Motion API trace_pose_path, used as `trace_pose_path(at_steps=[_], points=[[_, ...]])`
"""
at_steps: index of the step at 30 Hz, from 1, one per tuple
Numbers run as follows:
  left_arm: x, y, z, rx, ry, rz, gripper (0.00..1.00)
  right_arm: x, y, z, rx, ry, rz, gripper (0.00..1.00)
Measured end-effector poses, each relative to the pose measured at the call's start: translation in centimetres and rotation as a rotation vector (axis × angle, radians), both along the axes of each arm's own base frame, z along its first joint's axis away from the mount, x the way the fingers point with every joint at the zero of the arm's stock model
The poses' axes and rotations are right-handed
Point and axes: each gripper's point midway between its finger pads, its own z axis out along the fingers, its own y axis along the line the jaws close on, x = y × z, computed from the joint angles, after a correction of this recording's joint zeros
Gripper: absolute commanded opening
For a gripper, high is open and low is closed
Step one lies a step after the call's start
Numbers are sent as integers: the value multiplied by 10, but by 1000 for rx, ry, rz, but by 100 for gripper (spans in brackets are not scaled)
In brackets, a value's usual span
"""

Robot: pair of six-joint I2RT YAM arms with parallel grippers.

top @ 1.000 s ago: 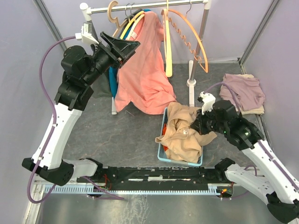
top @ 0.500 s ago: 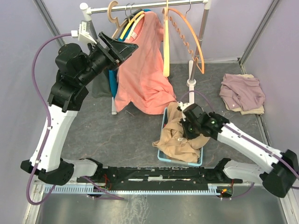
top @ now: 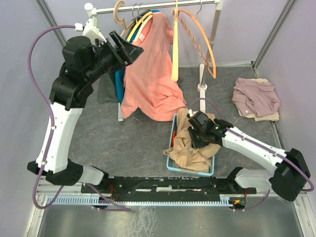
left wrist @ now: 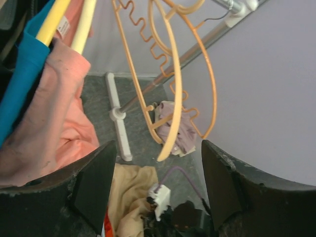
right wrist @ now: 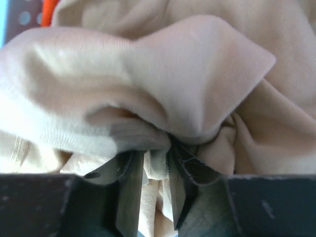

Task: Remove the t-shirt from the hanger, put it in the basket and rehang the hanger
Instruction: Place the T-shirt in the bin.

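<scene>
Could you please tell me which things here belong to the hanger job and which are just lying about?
Job: pink t-shirt, yellow hanger carrying it, rail, open left claw beside it.
Lying about: empty orange hangers, purple clothes pile, teal garment, tan shirt in the blue basket.

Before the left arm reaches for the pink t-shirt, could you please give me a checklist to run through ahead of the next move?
1. Left gripper open and empty: ok.
2. Pink t-shirt between its fingers: not ok; it hangs beside them.
3. Pink t-shirt hanging on the yellow hanger: ok.
4. Right gripper free of the beige shirt: not ok; cloth sits between its fingers.
5. Beige shirt in the blue basket: ok, though it spills over the rim.
</scene>
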Motion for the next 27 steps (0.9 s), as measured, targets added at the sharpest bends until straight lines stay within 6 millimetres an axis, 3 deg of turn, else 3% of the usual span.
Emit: trace_pose_path(at_steps=[4, 7, 12, 19, 27], points=[[24, -2, -19, 83, 26, 27, 78, 2, 2, 18, 58, -53, -13, 40], [43, -6, -34, 138, 49, 43, 79, 7, 5, 44, 111, -117, -15, 41], [70, -8, -42, 207, 46, 74, 79, 22, 15, 115, 235, -289, -3, 43], [76, 2, -34, 234, 14, 129, 79, 26, 13, 203, 368, -492, 32, 44], [79, 8, -29, 232, -2, 169, 79, 33, 17, 257, 408, -609, 82, 45]])
